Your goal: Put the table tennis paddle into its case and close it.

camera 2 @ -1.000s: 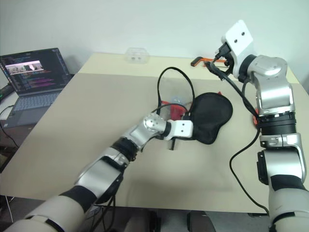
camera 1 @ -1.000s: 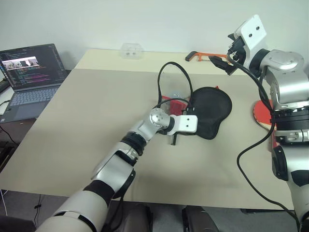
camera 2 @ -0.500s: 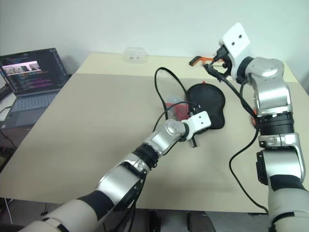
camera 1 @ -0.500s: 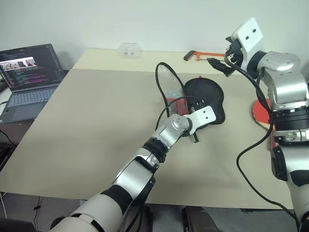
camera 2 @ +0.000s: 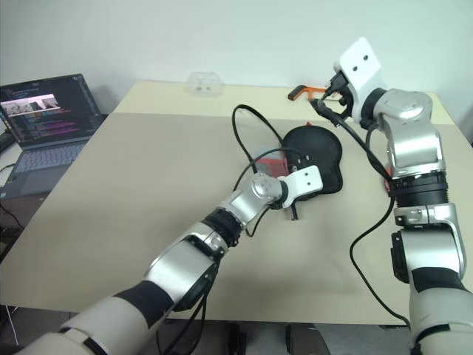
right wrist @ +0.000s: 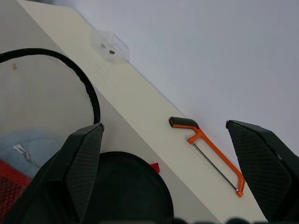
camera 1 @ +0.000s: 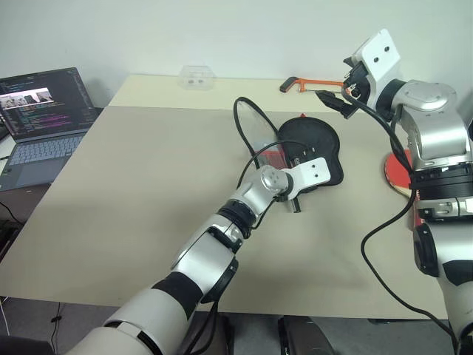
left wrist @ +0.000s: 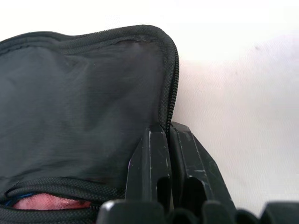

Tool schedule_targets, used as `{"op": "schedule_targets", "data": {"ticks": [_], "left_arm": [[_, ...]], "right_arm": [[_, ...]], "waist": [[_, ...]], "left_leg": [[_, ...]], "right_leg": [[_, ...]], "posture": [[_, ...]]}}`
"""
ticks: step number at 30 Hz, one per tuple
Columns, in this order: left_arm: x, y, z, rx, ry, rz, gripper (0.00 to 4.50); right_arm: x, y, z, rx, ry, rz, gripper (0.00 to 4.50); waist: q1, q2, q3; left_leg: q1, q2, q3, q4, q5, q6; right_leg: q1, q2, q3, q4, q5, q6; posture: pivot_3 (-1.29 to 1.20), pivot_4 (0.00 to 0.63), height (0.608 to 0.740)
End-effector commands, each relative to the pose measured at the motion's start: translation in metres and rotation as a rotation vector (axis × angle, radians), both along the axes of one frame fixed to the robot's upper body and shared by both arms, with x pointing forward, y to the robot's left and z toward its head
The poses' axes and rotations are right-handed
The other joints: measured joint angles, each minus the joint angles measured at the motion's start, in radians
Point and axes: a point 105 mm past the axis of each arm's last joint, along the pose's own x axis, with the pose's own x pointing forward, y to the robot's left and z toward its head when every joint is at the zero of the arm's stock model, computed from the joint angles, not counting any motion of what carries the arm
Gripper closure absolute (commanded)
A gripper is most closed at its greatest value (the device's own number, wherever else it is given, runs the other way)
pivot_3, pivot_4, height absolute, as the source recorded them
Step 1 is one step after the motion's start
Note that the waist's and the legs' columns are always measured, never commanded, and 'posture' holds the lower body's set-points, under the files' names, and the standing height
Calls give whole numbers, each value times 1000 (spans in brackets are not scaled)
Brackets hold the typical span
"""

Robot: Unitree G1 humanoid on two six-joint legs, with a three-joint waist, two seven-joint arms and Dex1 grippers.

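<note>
From the head camera, the case point(camera 1: 316, 146) lay black side up a little past the centre of the table point(camera 1: 133, 192), with a strip of red showing at its nine o'clock edge. The left gripper point(camera 1: 297, 205) sat at the case's seven o'clock corner. The table tennis paddle point(camera 1: 399, 176) lay well apart at about three o'clock, at the table's edge, largely hidden behind the right arm. So the paddle was not yet in the case and, by my judgement, nearly all of the task remained: open the pouch, fetch the paddle, slide it in and zip up. The right gripper point(camera 1: 334, 98) hung in the air beyond the case's one o'clock side, jaws spread wide and empty. An orange hacksaw point(camera 1: 304, 83) at twelve o'clock, a clear plastic box point(camera 1: 194, 77) at eleven and a laptop point(camera 1: 41, 118) off the table at nine stood clear of the work. The left arm's black cable point(camera 1: 247, 126) looped over the case's left side and could snag.

In the left wrist view, the fingers point(left wrist: 150, 170) were almost together, with the case's zip edge running down between them; I could not tell whether they gripped it.

In the right wrist view, the open fingers point(right wrist: 81, 158) framed the hacksaw, the box and the case's round end.
</note>
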Motion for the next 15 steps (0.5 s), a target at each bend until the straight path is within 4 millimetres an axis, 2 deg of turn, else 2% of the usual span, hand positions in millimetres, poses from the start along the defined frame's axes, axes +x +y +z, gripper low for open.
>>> {"op": "schedule_targets", "data": {"ticks": [1,9,13,15], "left_arm": [[-5,-3,14,6,-52,-64,3066],[-5,17,32,21,-111,-83,159],[-14,34,52,4,-111,-130,40],[-20,42,68,-29,-116,-150,40]], "right_arm": [[-6,-1,23,-7,-67,6,0],[-4,-12,16,-5,-8,-26,0],[-6,-43,5,71,112,-121,0],[-9,-65,3,191,173,-200,0]], "waist": [[0,0,0],[0,0,0],[1,0,0],[1,0,0]], "left_leg": [[0,0,0,0,0,0],[0,0,0,0,0,0],[0,0,0,0,0,0],[0,1,0,0,0,0]], "right_leg": [[0,0,0,0,0,0],[0,0,0,0,0,0],[0,0,0,0,0,0],[0,0,0,0,0,0]], "posture": [[0,150,740],[0,150,740],[0,150,740],[0,150,740]]}}
